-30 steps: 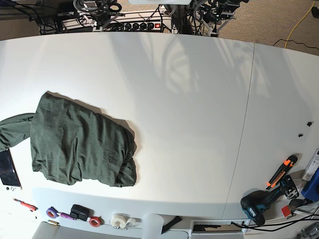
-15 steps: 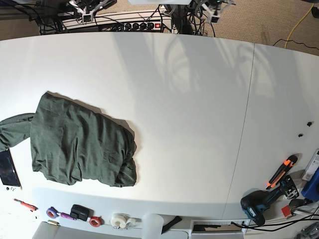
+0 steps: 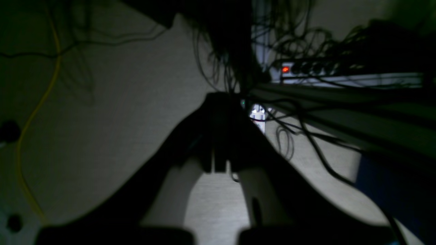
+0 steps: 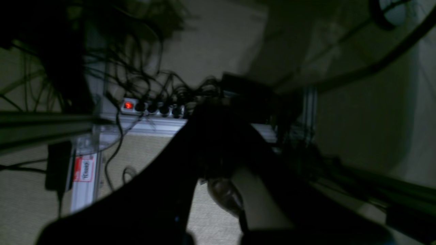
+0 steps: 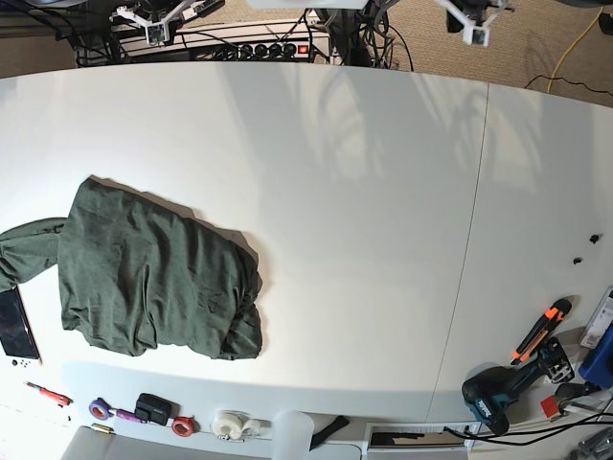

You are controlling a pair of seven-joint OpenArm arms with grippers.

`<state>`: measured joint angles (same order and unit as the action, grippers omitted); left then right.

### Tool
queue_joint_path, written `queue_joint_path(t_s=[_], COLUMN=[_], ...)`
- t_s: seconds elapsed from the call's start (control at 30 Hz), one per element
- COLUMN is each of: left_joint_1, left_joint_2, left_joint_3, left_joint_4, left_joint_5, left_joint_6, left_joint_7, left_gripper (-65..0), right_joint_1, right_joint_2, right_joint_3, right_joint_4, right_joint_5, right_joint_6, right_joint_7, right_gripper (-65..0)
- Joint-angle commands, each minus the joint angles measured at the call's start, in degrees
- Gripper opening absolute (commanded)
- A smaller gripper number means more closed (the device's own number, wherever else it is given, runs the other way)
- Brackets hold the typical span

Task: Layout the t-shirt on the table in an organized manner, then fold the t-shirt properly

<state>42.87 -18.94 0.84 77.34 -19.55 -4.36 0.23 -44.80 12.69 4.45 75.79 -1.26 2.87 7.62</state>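
**Base view: shirt on the near-left, both arms off the table**

We see one t-shirt (image 5: 153, 283), dark olive, lying crumpled on the left side of the table (image 5: 364, 211), one sleeve trailing toward the left edge. It is partly doubled over itself, not spread flat. Nothing lies on top of it.

Along the near edge we count one dark tablet (image 5: 16, 324) just beside the sleeve, one red-handled tool (image 5: 48, 394), two small tape rings (image 5: 100, 409), one black box (image 5: 151, 407) and one white tape roll (image 5: 230, 425). On the right: one orange-and-black cutter (image 5: 541, 329), one blue-black drill (image 5: 493, 395), two small dark bits (image 5: 586, 247).

One thin seam crosses the table on the right.

The left gripper (image 3: 218, 163) and the right gripper (image 4: 218, 170) each point at the floor beyond the far edge, fingers pressed together, holding nothing. One power strip (image 5: 273, 50) with a red light sits there among cables.
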Motion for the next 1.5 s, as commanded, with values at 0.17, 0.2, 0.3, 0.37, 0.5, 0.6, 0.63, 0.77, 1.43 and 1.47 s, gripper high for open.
queue_joint_path(t_s=[0.17,0.2,0.3,0.37,0.5,0.6,0.63,0.77,1.43,1.47], left_joint_1=[10.97,12.66,17.70,20.44,24.30,25.09,25.05,24.35,-8.98,-10.16], left_joint_2=[-4.26,-4.76,-5.51,-5.97,-5.99,-5.99,-5.99,-6.51,-16.00,-15.54], left_joint_3=[-3.28,-3.56,-4.02,-4.02,-4.02,-4.02,-4.04,-4.02,-3.98,-3.98], left_joint_4=[14.36,16.61,23.71,28.48,38.10,45.13,47.21,53.96,56.52,56.43], left_joint_5=[-2.08,-2.08,-2.10,-2.08,-2.08,-2.08,-2.08,-2.08,-6.23,-6.21], left_joint_6=[-3.21,-3.21,-3.34,-5.49,-9.64,-11.43,-12.07,-12.24,-12.22,-12.22], left_joint_7=[-1.11,-1.11,-1.09,-1.07,1.49,5.62,6.60,7.72,15.43,15.45], left_gripper=[-65.0,-65.0,-65.0,-65.0,-65.0,-65.0,-65.0,-65.0,-65.0,-65.0], right_joint_1=[-7.06,-8.28,-12.33,-14.43,-17.42,-19.19,-19.76,-21.92,0.44,2.38], right_joint_2=[3.67,4.46,6.40,7.61,9.75,10.05,10.05,9.99,-1.09,-1.09], right_joint_3=[0.28,0.28,0.28,0.28,0.35,1.46,2.03,4.87,17.70,17.68], right_joint_4=[8.61,9.51,11.47,12.31,14.12,17.00,18.36,24.90,37.62,37.62], right_joint_5=[0.35,0.35,0.37,0.50,4.68,4.92,4.94,8.13,8.31,7.58], right_joint_6=[-0.42,-0.59,-1.92,-2.56,-3.48,-4.61,-4.66,-4.90,-5.68,-5.66], right_joint_7=[1.36,1.31,1.46,2.12,2.62,2.67,2.67,2.64,-3.34,-4.42], right_gripper=[-65.0,-65.0,-65.0,-65.0,-65.0,-65.0,-65.0,-65.0,-65.0,-65.0])
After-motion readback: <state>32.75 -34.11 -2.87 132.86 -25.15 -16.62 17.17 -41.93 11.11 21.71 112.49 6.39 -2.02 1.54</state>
